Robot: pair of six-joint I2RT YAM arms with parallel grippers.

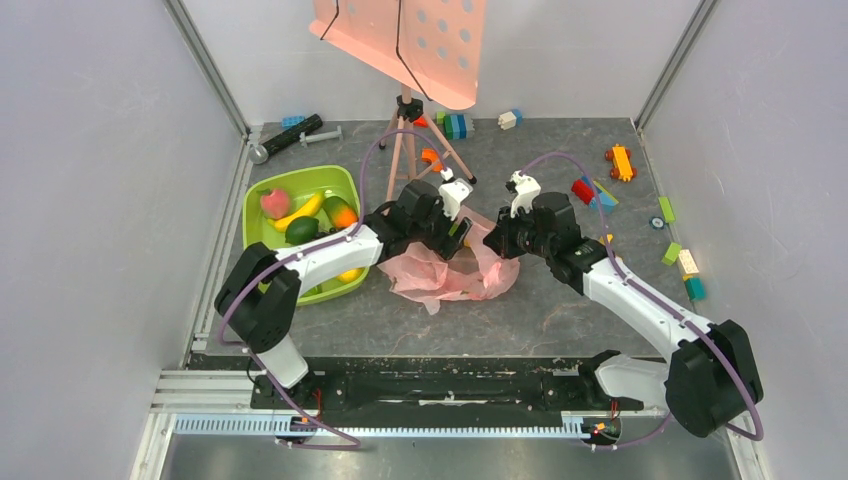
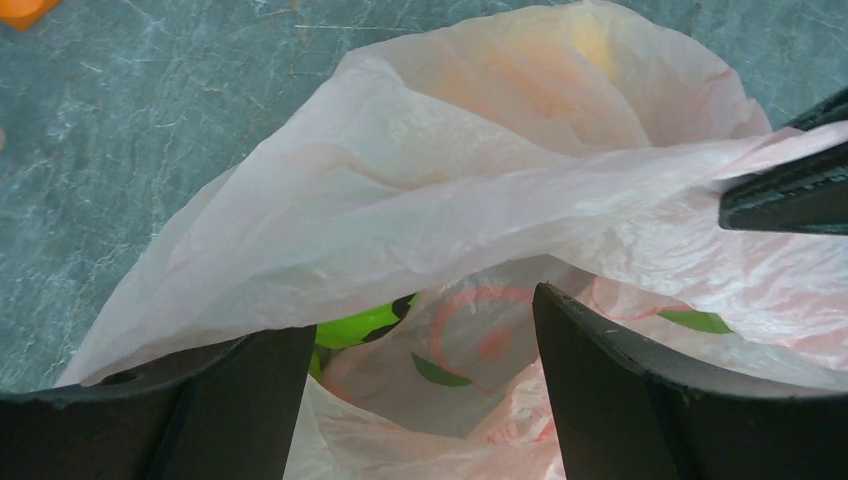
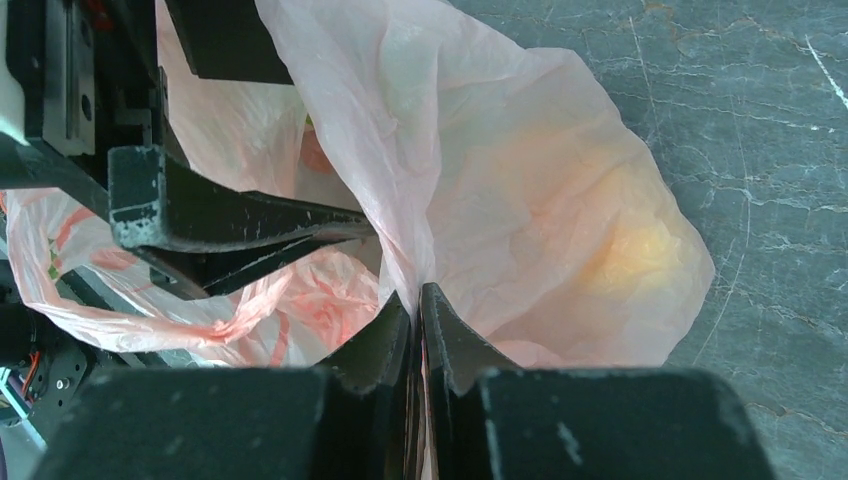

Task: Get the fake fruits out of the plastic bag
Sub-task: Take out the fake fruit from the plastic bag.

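The pink plastic bag [image 1: 450,275] lies crumpled on the table between both grippers. My left gripper [image 1: 462,232] is open with its jaws wide apart at the bag's mouth [image 2: 425,335], under a raised fold of film [image 2: 450,180]. A bright green thing with black patches [image 2: 360,325] shows inside the bag beside the left finger. My right gripper [image 1: 497,243] is shut on the bag's film [image 3: 417,300] and holds it up. A yellowish shape [image 3: 630,255] glows through the film.
A green bowl [image 1: 300,171] to the left holds a pink fruit [image 1: 275,203], a banana [image 1: 303,209] and other fruits. A tripod with a pink perforated panel [image 1: 410,40] stands behind. Toy blocks [image 1: 685,265], a toy car [image 1: 620,160] and a black tool [image 1: 295,133] lie around.
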